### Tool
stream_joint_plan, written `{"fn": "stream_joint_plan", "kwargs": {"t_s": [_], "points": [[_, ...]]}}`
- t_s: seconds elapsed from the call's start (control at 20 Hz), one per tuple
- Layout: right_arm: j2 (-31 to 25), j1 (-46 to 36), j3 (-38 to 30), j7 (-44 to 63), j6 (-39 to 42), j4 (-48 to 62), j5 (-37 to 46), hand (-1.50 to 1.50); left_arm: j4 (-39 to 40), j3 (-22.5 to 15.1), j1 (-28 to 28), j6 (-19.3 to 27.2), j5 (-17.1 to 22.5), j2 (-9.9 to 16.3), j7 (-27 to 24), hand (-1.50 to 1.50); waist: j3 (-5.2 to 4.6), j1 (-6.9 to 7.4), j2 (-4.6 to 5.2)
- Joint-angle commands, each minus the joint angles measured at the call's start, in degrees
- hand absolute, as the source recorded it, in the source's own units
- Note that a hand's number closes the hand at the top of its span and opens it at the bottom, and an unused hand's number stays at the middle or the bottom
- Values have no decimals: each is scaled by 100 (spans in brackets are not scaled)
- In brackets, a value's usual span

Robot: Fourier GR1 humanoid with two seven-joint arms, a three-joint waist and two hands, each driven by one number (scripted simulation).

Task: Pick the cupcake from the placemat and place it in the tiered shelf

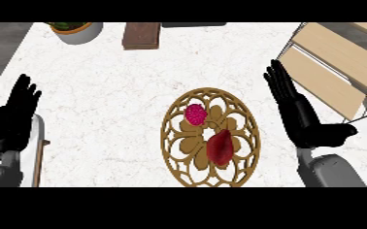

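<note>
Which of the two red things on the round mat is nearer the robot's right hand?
The darker, larger red item on the placemat; it lies nearer the right hand than the small bright pink cupcake.

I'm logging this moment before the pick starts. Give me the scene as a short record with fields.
placemat: round openwork placemat, counter centre
cupcake: pink cupcake on the mat's upper left
other item: dark red object on the mat, lower right
tiered shelf: tiered shelf, far right
right hand: right hand open, beside mat
left hand: left hand open, left edge

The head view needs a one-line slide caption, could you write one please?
Both hands open, right hand between the placemat holding the cupcake and the tiered shelf.
</note>
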Motion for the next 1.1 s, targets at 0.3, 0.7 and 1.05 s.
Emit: {"fn": "stream_joint_plan", "kwargs": {"t_s": [0.3, 0.7, 1.05], "points": [[-1943, 333, -601, 715, -992, 770, 1944, 150, 283, -744, 245, -563, 55, -534, 482, 0, -178, -82, 219], [-913, 446, -640, 1003, -557, 242, 1495, -150, 531, -894, 97, -811, -160, -993, 838, 0, -35, 208, 83], [-1450, 776, -252, 1971, 386, -1282, 1392, -150, 387, -676, 96, -921, -136, -824, 1001, 0, -37, 197, 73]]}}
